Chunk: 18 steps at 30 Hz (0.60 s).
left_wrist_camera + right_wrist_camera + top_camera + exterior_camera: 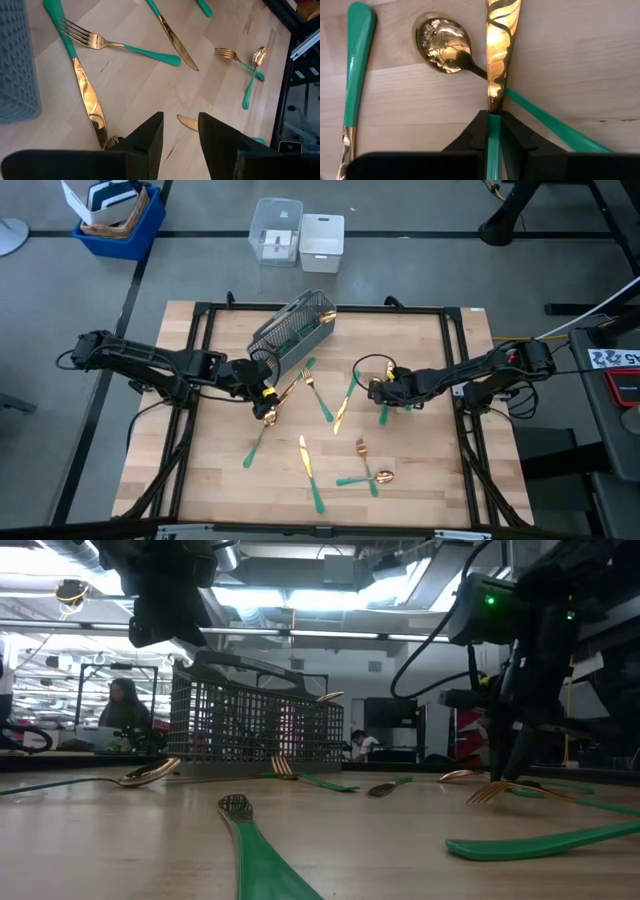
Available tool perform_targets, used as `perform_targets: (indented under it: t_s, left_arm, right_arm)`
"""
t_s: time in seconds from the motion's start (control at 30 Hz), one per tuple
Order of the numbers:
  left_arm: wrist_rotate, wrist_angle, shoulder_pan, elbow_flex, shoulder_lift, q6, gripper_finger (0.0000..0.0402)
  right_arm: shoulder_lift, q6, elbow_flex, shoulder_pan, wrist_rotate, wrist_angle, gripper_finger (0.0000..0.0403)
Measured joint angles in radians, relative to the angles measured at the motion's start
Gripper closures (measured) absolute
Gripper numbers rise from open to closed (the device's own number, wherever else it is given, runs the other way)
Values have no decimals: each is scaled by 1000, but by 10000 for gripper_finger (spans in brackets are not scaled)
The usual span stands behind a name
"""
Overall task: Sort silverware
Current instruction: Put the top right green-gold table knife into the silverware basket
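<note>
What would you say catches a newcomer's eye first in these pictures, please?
Probably the gold-and-teal silverware scattered across the wooden table, below the grey mesh caddy standing upright near the far edge. Next, the right gripper, right of centre, pinching a knife by its teal handle beside a spoon. The left gripper hovers open by the caddy.

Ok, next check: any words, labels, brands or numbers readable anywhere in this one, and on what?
No text can be read.
White sticker on the dark unit at the high view's right edge: black marks, too small to make out.
Silverware, caddy, clear bins, blue crate: no visible lettering.
Low view's background: no legible signs.
</note>
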Motion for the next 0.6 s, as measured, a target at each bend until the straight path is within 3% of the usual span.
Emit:
perform_targets:
  t_s: [0.6]
  left_arm:
    - [0,5,0,0,0,-6,288]
  right_arm:
    - [5,-212,171,-1,-5,2,374]
